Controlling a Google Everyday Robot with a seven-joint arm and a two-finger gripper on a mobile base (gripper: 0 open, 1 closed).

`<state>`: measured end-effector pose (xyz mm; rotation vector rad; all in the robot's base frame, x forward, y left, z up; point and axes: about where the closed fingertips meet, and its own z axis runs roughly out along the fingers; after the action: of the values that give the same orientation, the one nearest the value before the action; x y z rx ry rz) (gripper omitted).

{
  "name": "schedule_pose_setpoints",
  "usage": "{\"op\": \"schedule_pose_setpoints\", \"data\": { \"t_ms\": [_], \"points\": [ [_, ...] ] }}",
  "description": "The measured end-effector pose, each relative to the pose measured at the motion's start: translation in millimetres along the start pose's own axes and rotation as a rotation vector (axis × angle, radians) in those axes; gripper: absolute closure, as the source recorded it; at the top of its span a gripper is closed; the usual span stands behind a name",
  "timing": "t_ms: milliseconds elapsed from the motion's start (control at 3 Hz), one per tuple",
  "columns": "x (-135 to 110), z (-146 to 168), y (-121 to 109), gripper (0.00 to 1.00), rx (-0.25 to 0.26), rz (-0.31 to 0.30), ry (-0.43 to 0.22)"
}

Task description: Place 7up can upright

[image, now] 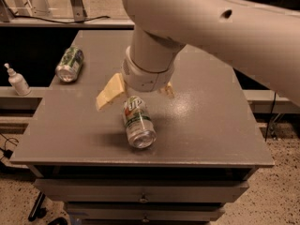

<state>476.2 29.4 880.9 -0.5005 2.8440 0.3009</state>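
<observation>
Aluminium, white over green: the 7up can (137, 121) is seen lying on its side at mid-frame on the grey table (211, 125). Its long axis is run from frame top to bottom, with a silver end turned toward the lower edge. Just above its far end the gripper (138, 93) is poised, tan fingers (108, 98) spread wide, nothing held. A second can (70, 63) is spotted upper left.
</observation>
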Motion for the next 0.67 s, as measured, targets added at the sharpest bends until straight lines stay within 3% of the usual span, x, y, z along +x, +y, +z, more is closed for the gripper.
{"op": "schedule_pose_setpoints", "data": {
  "t_ms": [667],
  "points": [
    [5.2, 36.4, -4.3, 0.0, 0.06, 0.014, 0.032]
  ]
}}
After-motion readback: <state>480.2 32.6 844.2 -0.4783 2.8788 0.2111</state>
